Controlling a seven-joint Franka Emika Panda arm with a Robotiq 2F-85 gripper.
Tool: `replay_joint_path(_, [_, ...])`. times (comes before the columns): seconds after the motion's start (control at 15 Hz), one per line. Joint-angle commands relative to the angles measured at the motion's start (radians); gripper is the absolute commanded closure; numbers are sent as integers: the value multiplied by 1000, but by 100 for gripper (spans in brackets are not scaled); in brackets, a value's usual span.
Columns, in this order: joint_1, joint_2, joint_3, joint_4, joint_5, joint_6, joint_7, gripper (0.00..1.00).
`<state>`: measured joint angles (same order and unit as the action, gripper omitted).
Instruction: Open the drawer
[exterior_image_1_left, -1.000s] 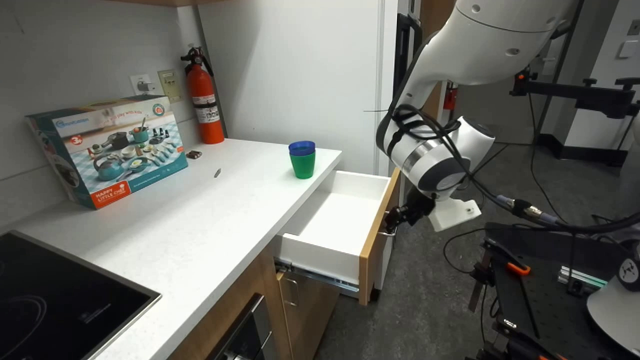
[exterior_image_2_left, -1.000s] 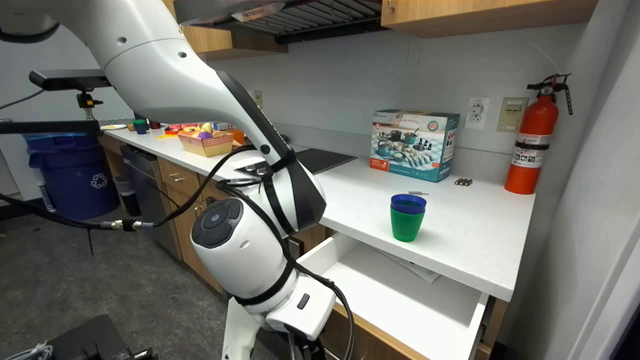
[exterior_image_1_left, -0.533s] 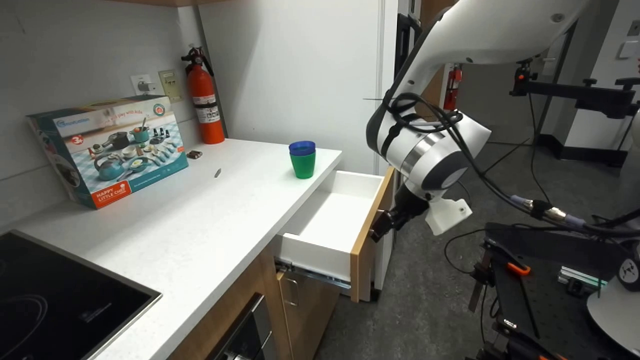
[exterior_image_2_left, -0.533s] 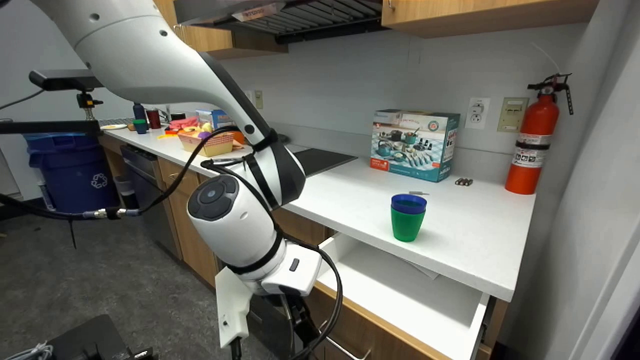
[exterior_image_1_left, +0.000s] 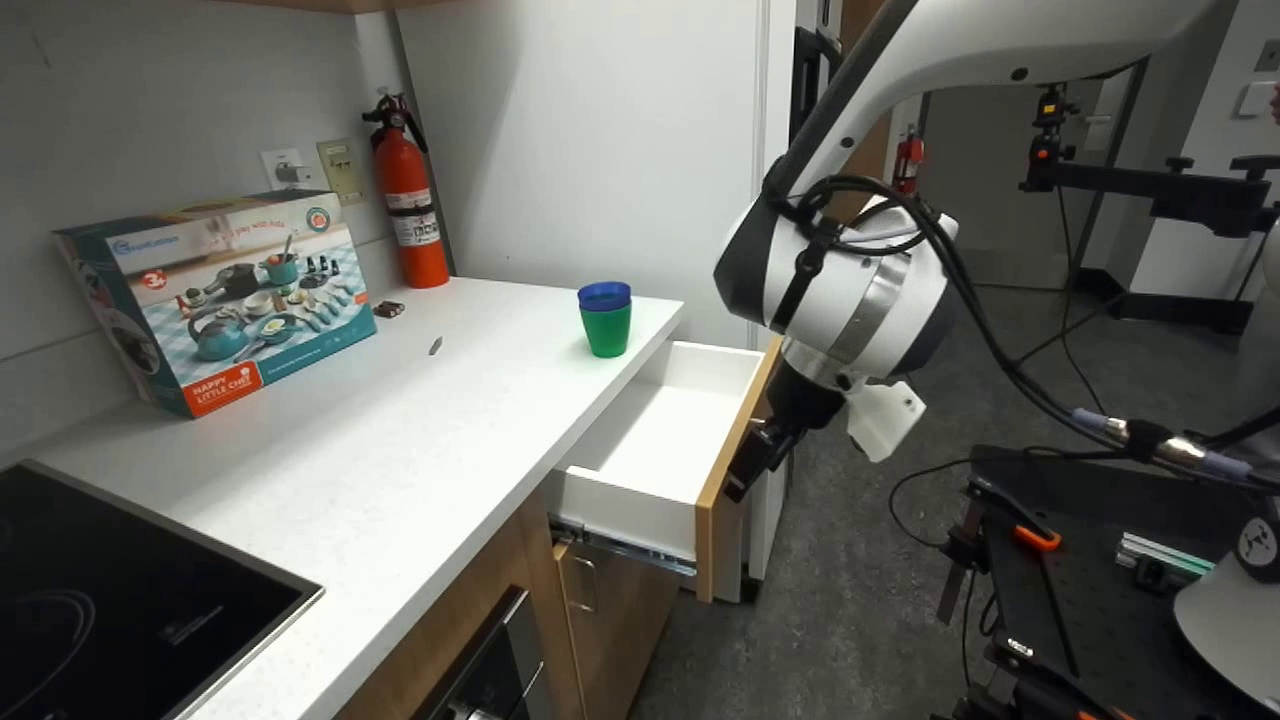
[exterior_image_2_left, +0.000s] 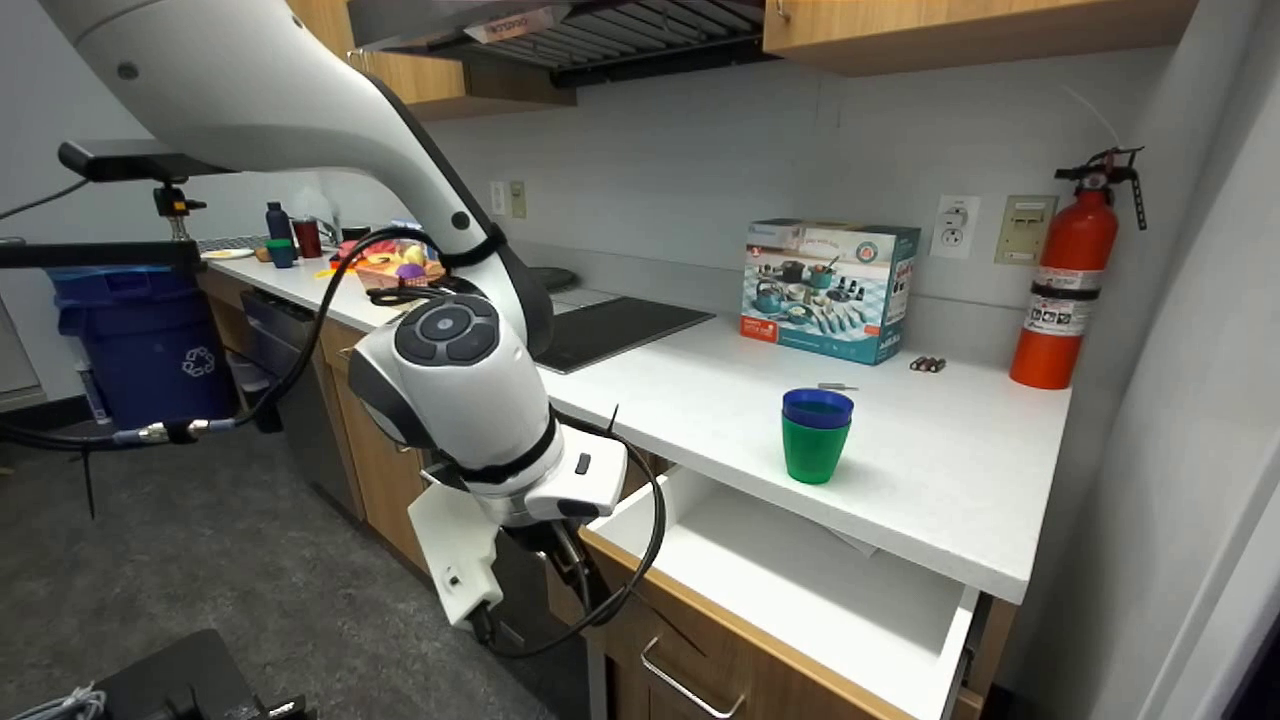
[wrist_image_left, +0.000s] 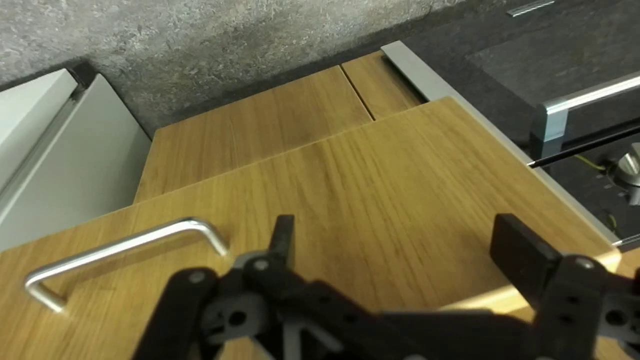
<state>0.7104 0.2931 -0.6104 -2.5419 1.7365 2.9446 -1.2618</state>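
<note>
The drawer stands pulled out, with its white box (exterior_image_1_left: 630, 500) showing in both exterior views (exterior_image_2_left: 800, 590). Its brown wood front (wrist_image_left: 360, 175) fills much of the wrist view. The metal bar handle (wrist_image_left: 112, 246) is at the left there and also shows in an exterior view (exterior_image_2_left: 685, 688). My gripper (wrist_image_left: 392, 235) is open and empty. Its fingers are in front of the drawer front, beside the handle and apart from it, towards the oven-side end. An exterior view also shows the gripper (exterior_image_1_left: 738, 484) close to the front; whether it touches is unclear.
White counter (exterior_image_1_left: 480, 400) above the drawer bears stacked green and blue cups (exterior_image_1_left: 605, 330), a toy box (exterior_image_1_left: 235, 300), a fire extinguisher (exterior_image_1_left: 408, 200) and a cooktop (exterior_image_1_left: 120, 590). An oven handle (wrist_image_left: 595, 95) is near the drawer's end. A white panel (exterior_image_1_left: 600, 140) stands beyond.
My gripper has moved off the handle and sideways along the front towards the oven side. The drawer front has slid slightly inward; the drawer is still well out.
</note>
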Motion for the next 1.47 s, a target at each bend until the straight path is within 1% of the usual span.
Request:
replay_joint_path(0.0, [22,-87,7,-40,-176,14,134,0])
replay_joint_path(0.33, [29,-180,-31,-42,-422,-3,341,0])
replay_joint_path(0.8, [17,-281,-55,-32,-757,-19,584,0])
replay_joint_path(1.0, [10,-304,-63,-30,-893,-39,660,0])
replay_joint_path(1.33, [-12,-320,-93,1,-1176,-161,712,0])
replay_joint_path(1.4, [-15,-325,-98,13,-1206,-179,720,0])
